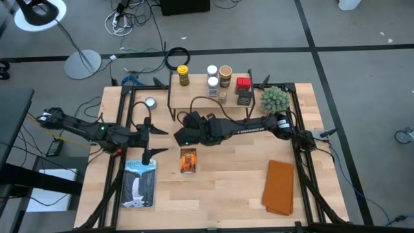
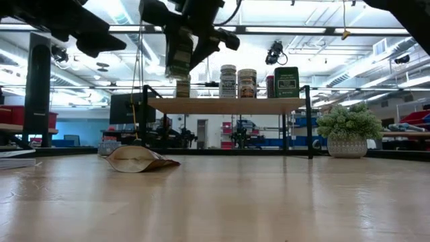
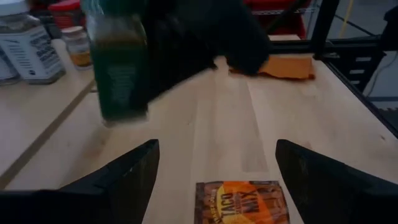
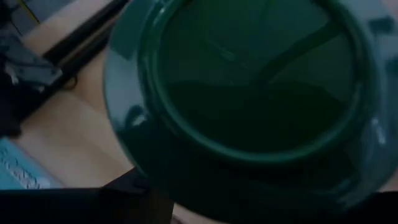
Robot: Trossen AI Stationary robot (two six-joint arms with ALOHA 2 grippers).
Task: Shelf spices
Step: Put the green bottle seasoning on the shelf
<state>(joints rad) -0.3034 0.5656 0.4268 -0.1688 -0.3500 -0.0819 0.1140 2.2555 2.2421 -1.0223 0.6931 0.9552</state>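
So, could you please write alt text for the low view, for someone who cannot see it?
The right end effector holds a green-lidded spice jar in the air beside the wooden shelf, which carries several spice containers. An orange packet lies on the table; a potted plant stands at right.

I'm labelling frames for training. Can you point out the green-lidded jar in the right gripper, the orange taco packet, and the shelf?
green-lidded jar (image 4: 249, 93): right wrist view, on its lid.
orange taco packet (image 1: 187, 160): high view, packet's middle.
shelf (image 2: 228, 105): low view, board's front edge.

"TACO" reads on the orange packet (image 3: 241, 202); other labels illegible.
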